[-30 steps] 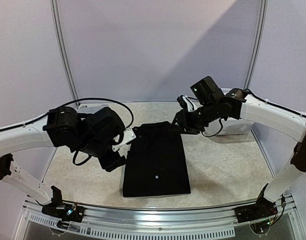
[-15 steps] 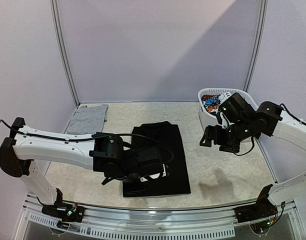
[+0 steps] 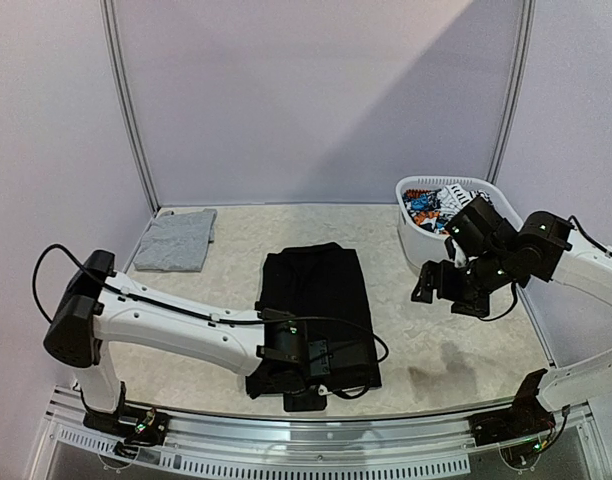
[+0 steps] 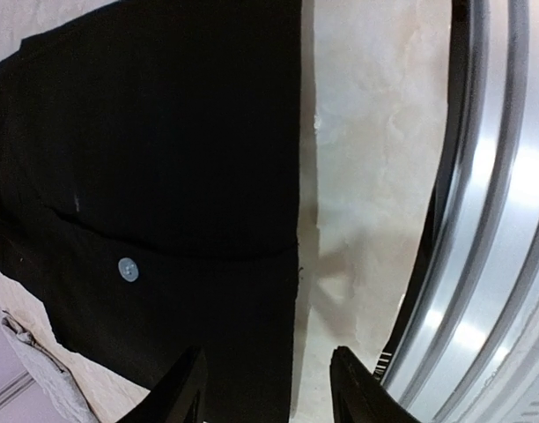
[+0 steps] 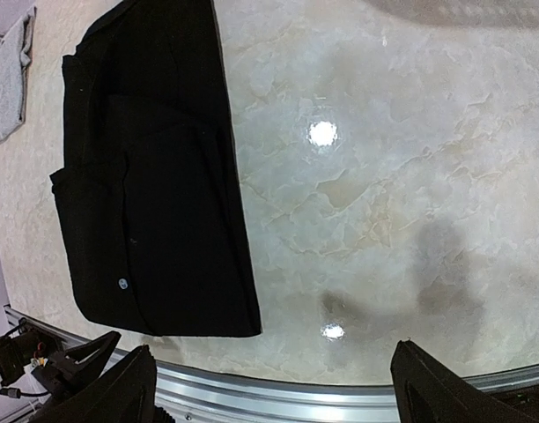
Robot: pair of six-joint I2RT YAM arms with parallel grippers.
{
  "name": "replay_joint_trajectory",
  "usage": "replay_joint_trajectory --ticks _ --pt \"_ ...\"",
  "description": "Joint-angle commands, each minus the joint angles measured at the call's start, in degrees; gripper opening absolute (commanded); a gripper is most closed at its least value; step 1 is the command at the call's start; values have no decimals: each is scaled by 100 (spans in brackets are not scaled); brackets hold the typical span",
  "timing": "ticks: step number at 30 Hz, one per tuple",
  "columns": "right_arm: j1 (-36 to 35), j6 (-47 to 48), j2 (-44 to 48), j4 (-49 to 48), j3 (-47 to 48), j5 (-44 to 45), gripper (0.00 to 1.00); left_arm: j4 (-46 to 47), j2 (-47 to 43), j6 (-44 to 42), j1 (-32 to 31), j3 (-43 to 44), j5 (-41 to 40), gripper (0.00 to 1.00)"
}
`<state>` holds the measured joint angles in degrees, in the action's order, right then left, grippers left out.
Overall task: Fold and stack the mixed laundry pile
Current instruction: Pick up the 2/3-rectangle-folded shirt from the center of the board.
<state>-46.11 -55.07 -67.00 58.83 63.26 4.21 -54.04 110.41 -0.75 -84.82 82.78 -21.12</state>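
The black garment [image 3: 316,320] lies folded into a flat rectangle in the middle of the desk [image 3: 466,340], its near hem close to the front rail. We judge it to be soft, light cloth of several layers. It will likely sag and fall open if we lift it by one point, so it is best taken at the near corners or along the doubled edge, pinching all the layers together. The left hand [image 4: 269,392] hovers low at the middle of the garment's near hem. Its fingers are partly spread, one over the cloth and one over bare desk, and pinch nothing that we can see. The right hand [image 5: 269,352] hangs above the right side of the desk, spread wide and empty. A light grey top [image 3: 176,240] lies folded at the far left corner, well apart from the black piece. The white laundry basket [image 3: 416,245] stands at the far right with a printed piece [image 3: 426,205] in white, black, blue and orange bunched inside. Whether more lies under it, we cannot tell.
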Motion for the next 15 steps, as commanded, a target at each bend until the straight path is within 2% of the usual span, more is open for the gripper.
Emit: replay_joint_trajectory --ticks 1,10,15 --pt "17 -65 175 190 -9 45 94 196 305 44 -76 16 -274 49" --pt "10 -142 362 298 -86 1 94 542 556 -253 -26 -401 -361 48" --pt "14 -139 374 313 -78 -20 93 848 774 -221 -24 -491 -392 41"
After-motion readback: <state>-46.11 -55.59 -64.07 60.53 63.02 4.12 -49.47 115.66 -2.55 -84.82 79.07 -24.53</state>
